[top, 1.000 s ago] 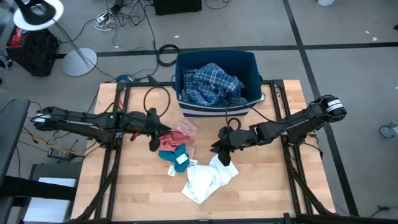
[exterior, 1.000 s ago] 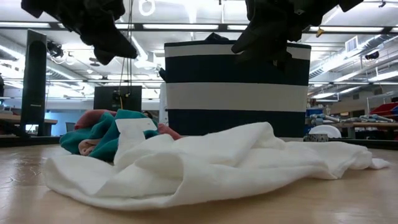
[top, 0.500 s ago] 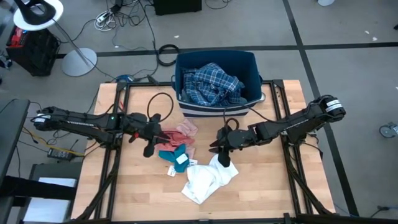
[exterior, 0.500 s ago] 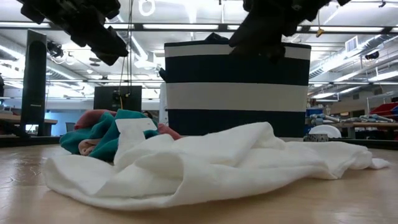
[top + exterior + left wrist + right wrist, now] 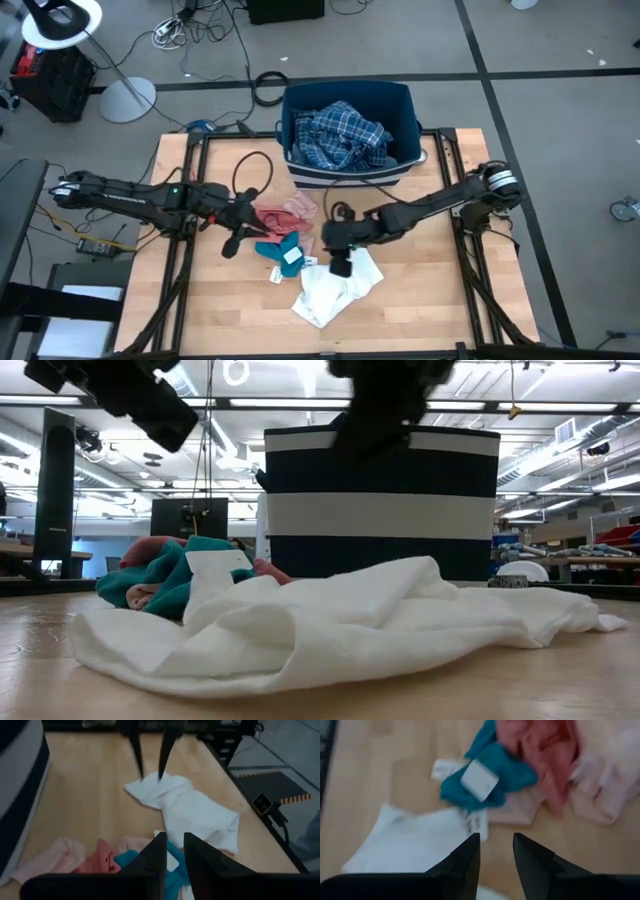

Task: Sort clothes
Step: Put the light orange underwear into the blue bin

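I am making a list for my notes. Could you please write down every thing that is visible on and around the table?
Bin: one, dark blue with white stripe, table's far edge.
Plaid shirt: one, blue-white, inside bin.
White garment: one, table's near middle.
Teal garment: one, with white tags, beside white garment.
Salmon pink garment: one, beside teal one.
Pale pink garment: one, before bin.
Left gripper: dark, open, empty, beside pink pile.
Right gripper: dark, open, empty, over white garment.

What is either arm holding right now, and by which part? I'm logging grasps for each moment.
Nothing. The left gripper and right gripper both hang above the clothes with jaws apart and nothing between them.
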